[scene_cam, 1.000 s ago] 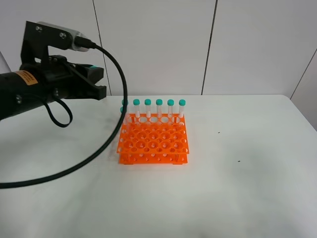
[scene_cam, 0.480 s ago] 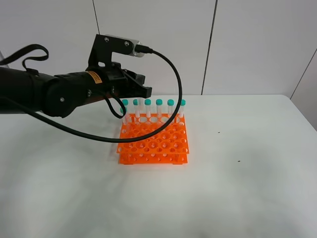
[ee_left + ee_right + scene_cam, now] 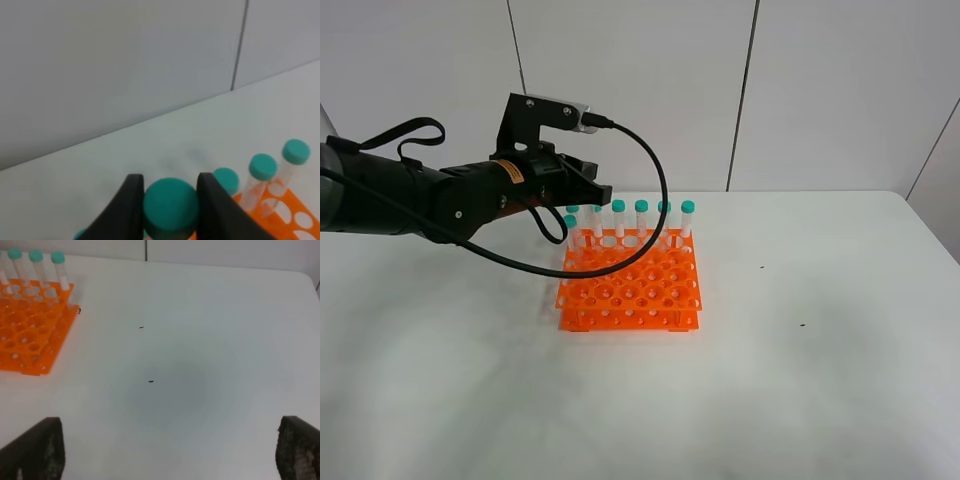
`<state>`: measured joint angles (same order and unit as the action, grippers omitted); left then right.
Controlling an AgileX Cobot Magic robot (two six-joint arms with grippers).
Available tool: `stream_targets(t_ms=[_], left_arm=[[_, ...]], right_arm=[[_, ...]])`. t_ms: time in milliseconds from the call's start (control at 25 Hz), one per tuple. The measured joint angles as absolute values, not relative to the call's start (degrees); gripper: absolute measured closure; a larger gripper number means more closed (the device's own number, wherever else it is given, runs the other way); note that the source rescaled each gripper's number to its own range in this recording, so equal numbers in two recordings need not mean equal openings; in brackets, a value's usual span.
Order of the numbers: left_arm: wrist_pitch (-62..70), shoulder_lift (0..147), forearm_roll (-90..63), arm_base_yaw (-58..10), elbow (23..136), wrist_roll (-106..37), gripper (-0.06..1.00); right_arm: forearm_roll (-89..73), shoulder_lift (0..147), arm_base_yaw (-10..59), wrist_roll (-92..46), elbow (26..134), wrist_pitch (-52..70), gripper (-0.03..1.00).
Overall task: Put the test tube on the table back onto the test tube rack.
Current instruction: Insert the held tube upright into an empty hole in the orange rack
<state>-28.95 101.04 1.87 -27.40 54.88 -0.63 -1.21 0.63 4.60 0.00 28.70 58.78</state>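
Now | left gripper [image 3: 170, 197] clamps one test tube [image 3: 170, 216] | right gripper [image 3: 167, 450] wide, empty | one test tube rack [image 3: 630, 290], six tubes [image 3: 641, 218] visible

Test tube [image 3: 171, 207] — cap only, body beyond the view's edge

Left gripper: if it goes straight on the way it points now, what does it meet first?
Probably the teal-capped test tube sitting between the jaws of the left gripper, then the back-row tubes in the test tube rack. Whether it touches that cap yet is unclear.
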Motion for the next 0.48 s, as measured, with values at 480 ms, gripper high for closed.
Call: stream_targets(t_ms=[480], left_arm=[[-33.8, 106.2, 2.2, -27.3, 54.9, 0.0, 0.93]], right_arm=[[-1.2, 0.6, 4.6, 0.0, 28.7, 58.8, -0.02]])
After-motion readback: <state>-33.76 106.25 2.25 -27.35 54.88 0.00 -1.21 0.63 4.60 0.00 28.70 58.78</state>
